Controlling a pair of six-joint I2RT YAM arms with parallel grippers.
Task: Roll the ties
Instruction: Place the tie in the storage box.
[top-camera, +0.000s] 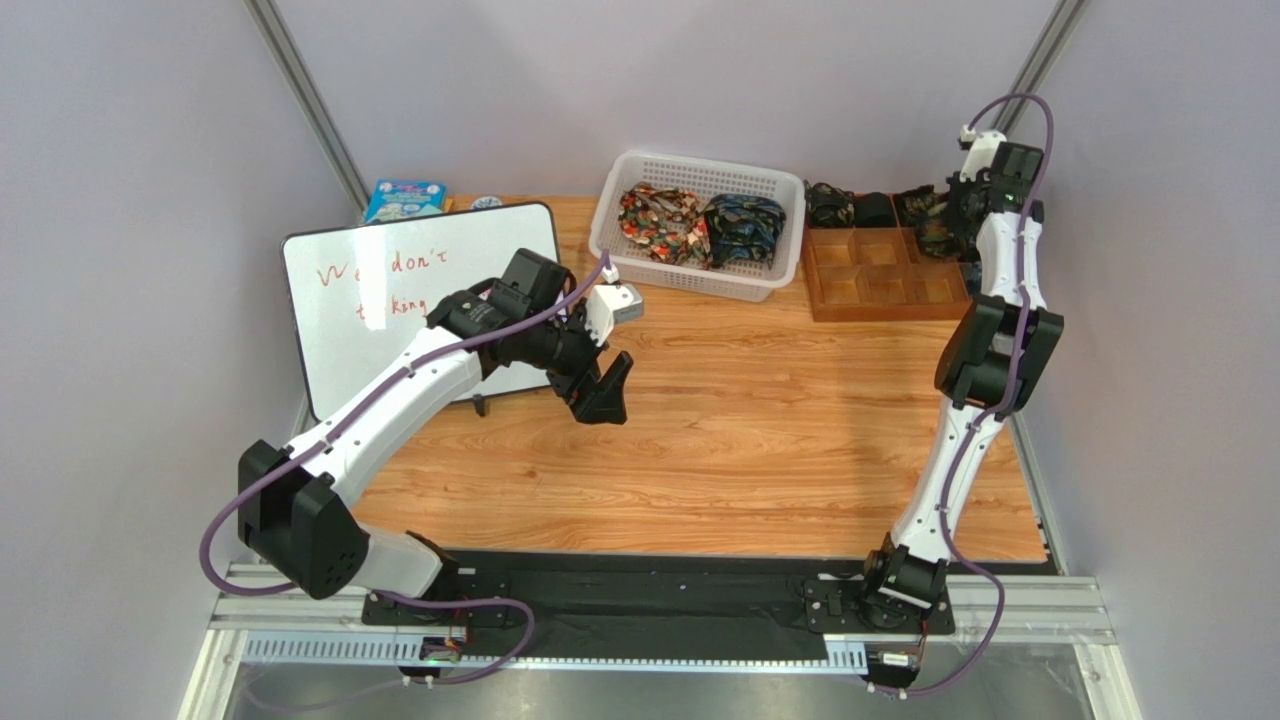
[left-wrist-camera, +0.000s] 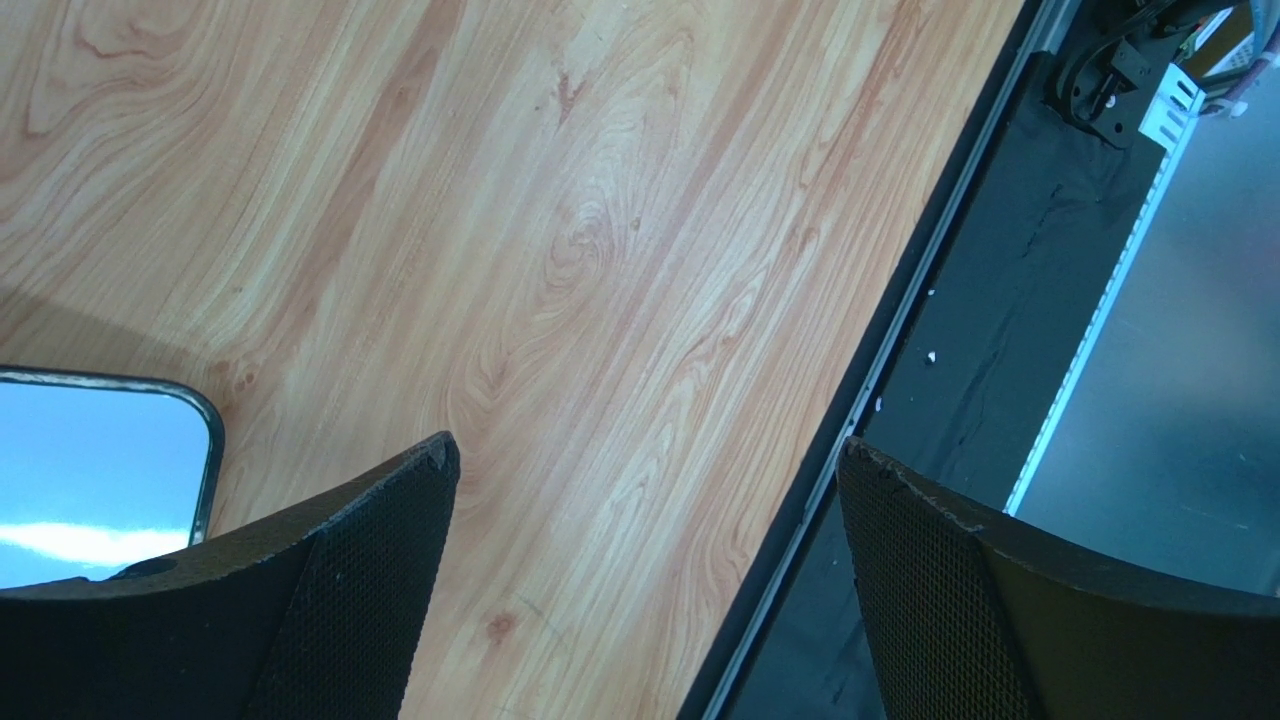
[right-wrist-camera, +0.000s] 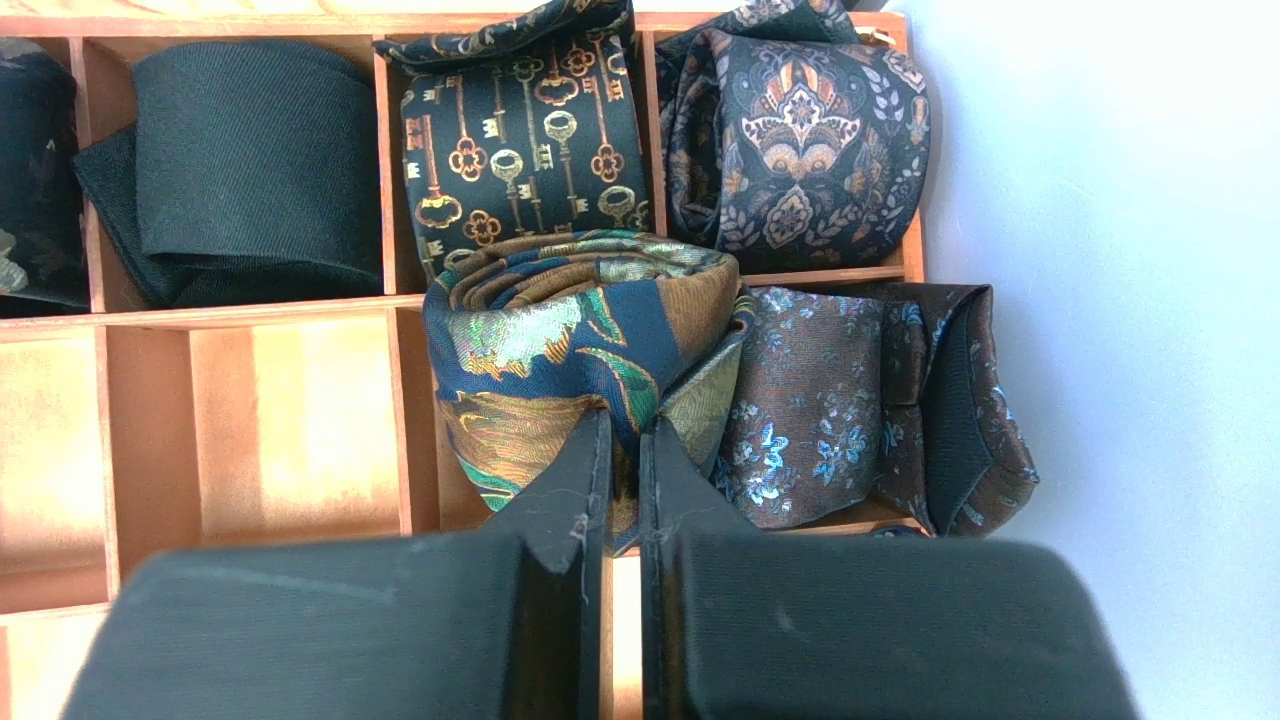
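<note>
Right pincer (right-wrist-camera: 619, 438) is pressed together, tips touching the near edge of a green-gold roll (right-wrist-camera: 579, 353) at 12 o'clock from it in a tray (right-wrist-camera: 256, 312) compartment. Whether a fold is pinched is hidden. Left pincer (left-wrist-camera: 646, 453) hangs spread and empty over the tabletop (left-wrist-camera: 601, 225). Two bunched ties (top-camera: 666, 222) sit in the basket (top-camera: 691, 279) at 1 o'clock from it, so the left arm looks nearer. Their long axes cannot be made out.
</note>
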